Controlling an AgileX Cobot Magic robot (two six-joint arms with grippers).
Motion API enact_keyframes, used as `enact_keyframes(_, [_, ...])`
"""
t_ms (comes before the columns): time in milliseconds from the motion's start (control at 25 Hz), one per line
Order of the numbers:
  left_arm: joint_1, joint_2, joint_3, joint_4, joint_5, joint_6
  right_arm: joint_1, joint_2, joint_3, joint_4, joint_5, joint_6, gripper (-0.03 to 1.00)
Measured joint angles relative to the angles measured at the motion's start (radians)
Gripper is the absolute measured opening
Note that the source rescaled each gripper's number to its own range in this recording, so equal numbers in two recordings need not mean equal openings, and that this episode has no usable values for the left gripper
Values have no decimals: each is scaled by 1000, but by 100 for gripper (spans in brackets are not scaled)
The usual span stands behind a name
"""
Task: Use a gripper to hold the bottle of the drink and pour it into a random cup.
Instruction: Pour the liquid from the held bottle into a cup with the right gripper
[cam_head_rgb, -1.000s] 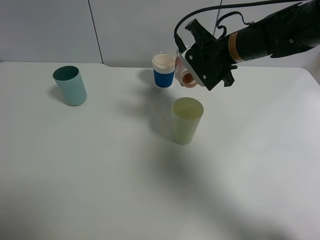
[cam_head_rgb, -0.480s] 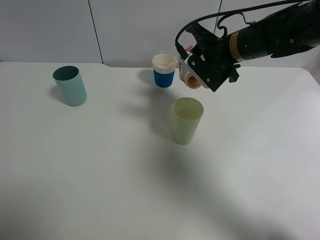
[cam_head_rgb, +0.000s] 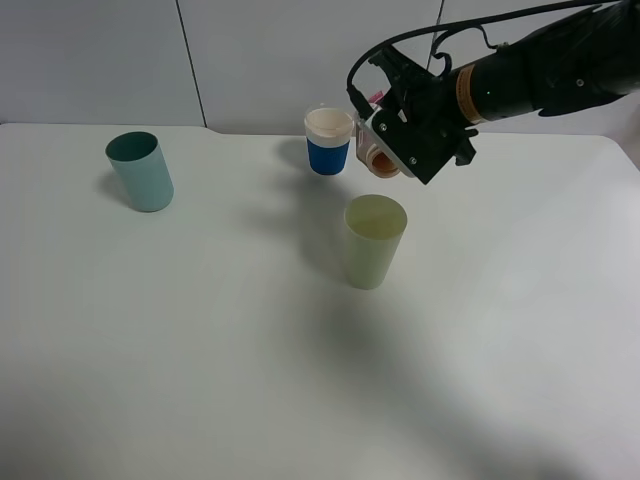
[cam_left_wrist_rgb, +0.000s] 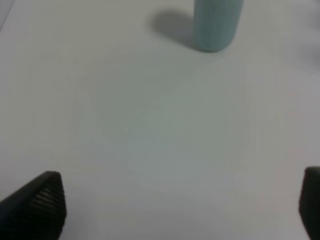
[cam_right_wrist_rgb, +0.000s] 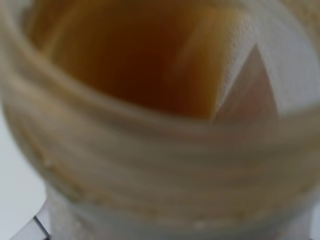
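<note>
In the exterior high view my right gripper hangs over the back middle of the table, shut on the bottle of the drink. The bottle is tipped over, its open neck pointing down toward the front-right, above and just behind the pale yellow-green cup. The cup stands upright on the table. The right wrist view is filled by the bottle, its wide neck and the brown drink inside, all blurred. My left gripper is open over bare table, with one finger at each lower corner of its view.
A teal-green tumbler stands at the back left and also shows in the left wrist view as the teal-green tumbler. A white cup with a blue band stands just left of the tilted bottle. The white table reaches a grey wall behind.
My right gripper and the bottle have shifted slightly right and turned a little. The cups have stayed put.
</note>
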Motion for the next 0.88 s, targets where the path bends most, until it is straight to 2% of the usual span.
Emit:
enact_keyframes(440, [0, 0, 0, -5, 0, 0, 48, 0, 0, 0, 53, -36, 2])
enact_keyframes(880, [0, 0, 0, -5, 0, 0, 58, 0, 0, 0, 56, -70, 2])
